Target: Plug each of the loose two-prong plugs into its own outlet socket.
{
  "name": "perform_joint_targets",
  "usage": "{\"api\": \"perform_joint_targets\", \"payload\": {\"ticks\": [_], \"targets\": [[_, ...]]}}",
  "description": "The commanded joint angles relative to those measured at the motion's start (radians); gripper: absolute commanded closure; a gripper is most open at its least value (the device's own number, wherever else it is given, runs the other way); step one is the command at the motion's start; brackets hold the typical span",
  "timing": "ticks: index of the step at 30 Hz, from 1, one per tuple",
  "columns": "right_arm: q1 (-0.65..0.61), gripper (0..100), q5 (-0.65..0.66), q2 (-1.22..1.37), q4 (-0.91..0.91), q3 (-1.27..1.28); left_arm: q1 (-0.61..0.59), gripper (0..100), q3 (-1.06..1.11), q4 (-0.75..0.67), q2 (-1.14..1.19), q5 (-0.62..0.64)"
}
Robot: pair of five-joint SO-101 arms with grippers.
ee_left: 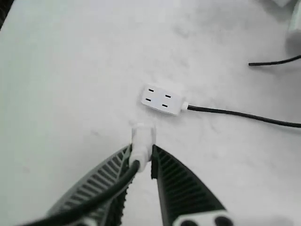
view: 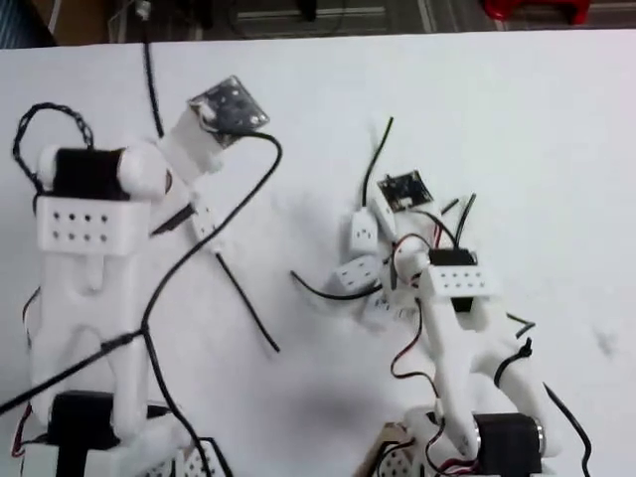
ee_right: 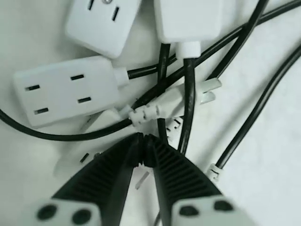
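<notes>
The left jaws are clamped on a white two-prong plug point(ee_left: 142, 136), whose black lead point(ee_left: 101, 193) runs back between the ribbed fingers point(ee_left: 181, 186). The plug hangs just short of a small white outlet point(ee_left: 162, 100) lying flat on the desk point(ee_left: 70, 70), slots facing up, apart from it. The outlet's own black cord point(ee_left: 244, 115) trails away across the white surface. From the high view this outlet point(view: 204, 223) lies by itself beside the left arm point(view: 89, 258), well apart from the tangle in front of the right arm point(view: 457, 333).

That tangle is a heap of white sockets and black wires. The right jaws hang low over it, drawn in almost tip to tip. The tips sit right at a crossing of black wires point(ee_right: 162, 127) — whether they pinch one I cannot tell.

Just past the tips lies a loose plug point(ee_right: 176, 96) with a ribbed collar, its two prongs point(ee_right: 209, 90) pointing off to one side and wires crossing over it. Beside it is a four-slot socket point(ee_right: 63, 92) lying face up. Beyond that are a second socket point(ee_right: 101, 21) and a plain white block point(ee_right: 188, 19) with a cord leaving its end, probably another socket seen from the back.
</notes>
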Motion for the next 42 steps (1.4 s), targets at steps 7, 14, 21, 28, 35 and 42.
{"api": "perform_joint_targets", "payload": {"ticks": [7,14,21,28,35,42], "targets": [[0.021,98.0,0.005,-0.005,-0.030,0.011,-0.013,98,-0.034,-0.144,0.153,-0.064],[0.051,98.0,0.002,0.094,-0.044,-0.029,-0.012,98,-0.034,-0.235,0.303,-0.064],[0.051,98.0,0.000,0.104,-0.050,-0.032,-0.012,98,-0.032,-0.282,0.414,-0.064],[0.050,98.0,0.000,0.108,-0.064,-0.032,-0.050,98,-0.021,-0.342,0.456,-0.063],[0.044,98.0,0.000,0.110,-0.067,-0.032,-0.042,98,0.121,-0.493,0.447,-0.063],[0.044,98.0,0.000,0.111,-0.067,-0.032,-0.036,98,0.137,-0.497,0.449,-0.063]]}}
